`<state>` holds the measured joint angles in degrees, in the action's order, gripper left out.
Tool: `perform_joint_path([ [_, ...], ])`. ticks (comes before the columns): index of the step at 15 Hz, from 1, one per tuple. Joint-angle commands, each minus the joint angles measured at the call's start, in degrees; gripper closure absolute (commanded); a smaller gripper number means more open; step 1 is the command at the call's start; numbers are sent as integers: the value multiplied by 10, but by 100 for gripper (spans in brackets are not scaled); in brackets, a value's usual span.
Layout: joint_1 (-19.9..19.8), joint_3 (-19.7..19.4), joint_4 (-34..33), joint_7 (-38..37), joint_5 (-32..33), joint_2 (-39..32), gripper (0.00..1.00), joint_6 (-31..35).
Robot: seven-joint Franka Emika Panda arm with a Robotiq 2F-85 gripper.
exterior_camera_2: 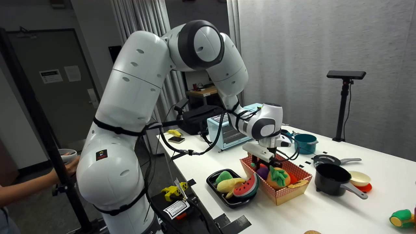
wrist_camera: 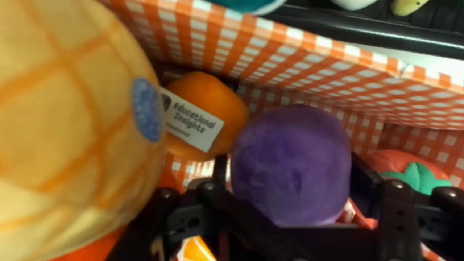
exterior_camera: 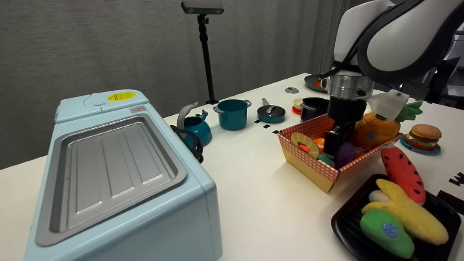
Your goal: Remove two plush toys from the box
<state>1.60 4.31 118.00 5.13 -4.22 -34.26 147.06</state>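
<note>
Gripper (wrist_camera: 289, 163) down inside the gingham-lined basket (exterior_camera: 304, 166), fingers wide either side of the purple plush (wrist_camera: 293, 177) (gripping? can't tell).

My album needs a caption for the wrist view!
Robot gripper straddling a purple plush in the chequered basket, near a pineapple toy.

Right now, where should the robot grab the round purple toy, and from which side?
I'd squeeze the purple plush around its round middle, coming from above. The walls of the box likely block sideways reaching, but its top is open, and the gripper has a finger either side of the plush.
</note>
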Motion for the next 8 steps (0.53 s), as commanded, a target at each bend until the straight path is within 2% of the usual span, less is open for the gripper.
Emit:
perform_joint_path([
  [1, 2, -4, -21, -7, 11, -10, 51, -29],
  [6, 13, -8, -12, -29, 15, 24, 83, -35],
  [8, 20, -5, -10, -40, 12, 46, 87, -34],
])
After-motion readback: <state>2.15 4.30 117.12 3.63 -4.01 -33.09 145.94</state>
